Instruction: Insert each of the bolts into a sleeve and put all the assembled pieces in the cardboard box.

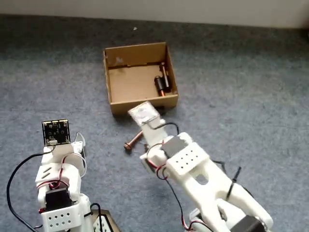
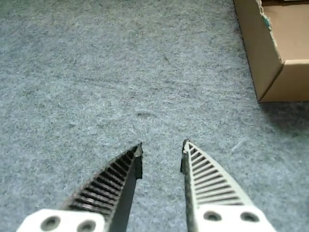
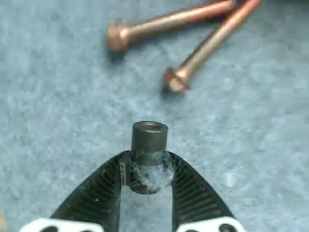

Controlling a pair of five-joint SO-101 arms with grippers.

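Pincer (image 3: pixel 146 163) on your right arm, stretched low over the grey worktop (image 3: pixel 53 101), pinches a dark sleeve (image 3: pixel 149 140). Just beyond lie the near bolt (image 3: pixel 207 46) and the far bolt (image 3: pixel 159 24). Your left pincer (image 2: pixel 161 151) hangs spread, angled down at the worktop. The cardboard box (image 2: pixel 270 63) sits farther off, with two assembled pieces (image 1: pixel 160 84) inside.

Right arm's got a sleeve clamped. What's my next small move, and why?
Probably swing the open left gripper toward the nearer bolt: the right gripper holds the sleeve, bore exposed, while that bolt and the second bolt lie loose on the carpet.
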